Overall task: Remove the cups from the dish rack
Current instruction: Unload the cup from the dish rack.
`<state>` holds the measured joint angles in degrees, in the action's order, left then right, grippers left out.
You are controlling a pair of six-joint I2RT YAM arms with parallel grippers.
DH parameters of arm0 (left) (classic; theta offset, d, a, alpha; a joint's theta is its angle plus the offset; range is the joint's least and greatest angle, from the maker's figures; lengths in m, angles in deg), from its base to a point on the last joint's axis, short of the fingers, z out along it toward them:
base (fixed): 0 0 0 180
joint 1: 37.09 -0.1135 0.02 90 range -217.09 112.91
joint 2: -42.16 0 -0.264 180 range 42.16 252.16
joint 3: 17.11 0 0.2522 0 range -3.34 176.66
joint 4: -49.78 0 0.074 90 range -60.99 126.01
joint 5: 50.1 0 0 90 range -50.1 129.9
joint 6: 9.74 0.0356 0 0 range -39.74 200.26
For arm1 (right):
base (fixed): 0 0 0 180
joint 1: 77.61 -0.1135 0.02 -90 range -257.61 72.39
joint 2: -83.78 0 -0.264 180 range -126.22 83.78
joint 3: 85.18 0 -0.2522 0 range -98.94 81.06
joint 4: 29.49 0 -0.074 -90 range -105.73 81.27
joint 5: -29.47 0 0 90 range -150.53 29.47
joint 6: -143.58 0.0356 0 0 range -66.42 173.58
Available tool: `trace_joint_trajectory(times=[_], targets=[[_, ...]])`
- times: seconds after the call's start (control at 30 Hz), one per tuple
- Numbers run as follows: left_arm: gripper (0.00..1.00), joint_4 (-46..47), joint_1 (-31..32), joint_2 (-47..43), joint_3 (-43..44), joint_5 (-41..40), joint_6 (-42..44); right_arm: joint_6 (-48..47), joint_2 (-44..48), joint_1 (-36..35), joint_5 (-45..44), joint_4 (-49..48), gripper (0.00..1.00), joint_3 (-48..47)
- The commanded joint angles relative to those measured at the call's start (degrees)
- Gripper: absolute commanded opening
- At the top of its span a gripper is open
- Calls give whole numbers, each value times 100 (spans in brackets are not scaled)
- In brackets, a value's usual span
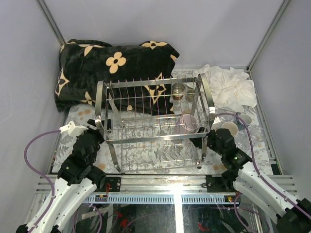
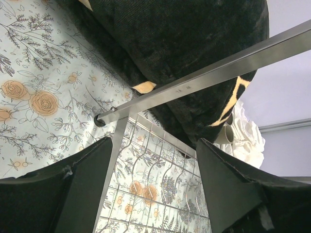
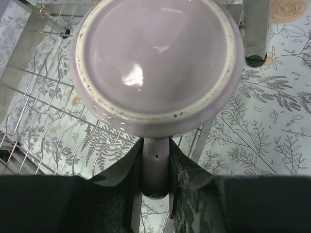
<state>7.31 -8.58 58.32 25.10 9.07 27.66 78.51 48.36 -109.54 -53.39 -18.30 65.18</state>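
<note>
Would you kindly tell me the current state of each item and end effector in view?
Dish rack: standing upright.
Pink mug: held by its handle at the rack's right end.
Right end effector: shut on the mug's handle.
Left end effector: open, straddling a rack post.
Glasses: upright, at the rack's far right corner.
Cream cup: upright, outside the rack, to its right.
White cloth: crumpled.

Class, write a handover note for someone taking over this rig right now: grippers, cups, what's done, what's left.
Right gripper: shut on the pink mug's handle; the mug is at the rack's right end.
Left gripper: open, astride the rack's left frame, holding nothing.
Done: two cups stand on the table, right of the rack.
Left: the pink mug, and two glasses in the rack's far right corner.
</note>
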Motion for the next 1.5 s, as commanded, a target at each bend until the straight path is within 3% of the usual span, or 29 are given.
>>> trace_joint_trajectory(times=[0.0, 0.57, 1.0, 1.47], targets=[[70, 331, 32, -47, -43, -5, 102, 115, 574, -16, -68, -380, 0, -252], [70, 348, 31, -61, -37, 14, 109, 334, 1957, -16, -556, 728, 0, -534], [70, 348, 29, -54, -28, -3, 109, 285, 1808, -16, -305, 1111, 0, -863], [70, 384, 32, 1, -6, 11, 133, 293, 2320, -16, -760, 1888, 0, -1245]])
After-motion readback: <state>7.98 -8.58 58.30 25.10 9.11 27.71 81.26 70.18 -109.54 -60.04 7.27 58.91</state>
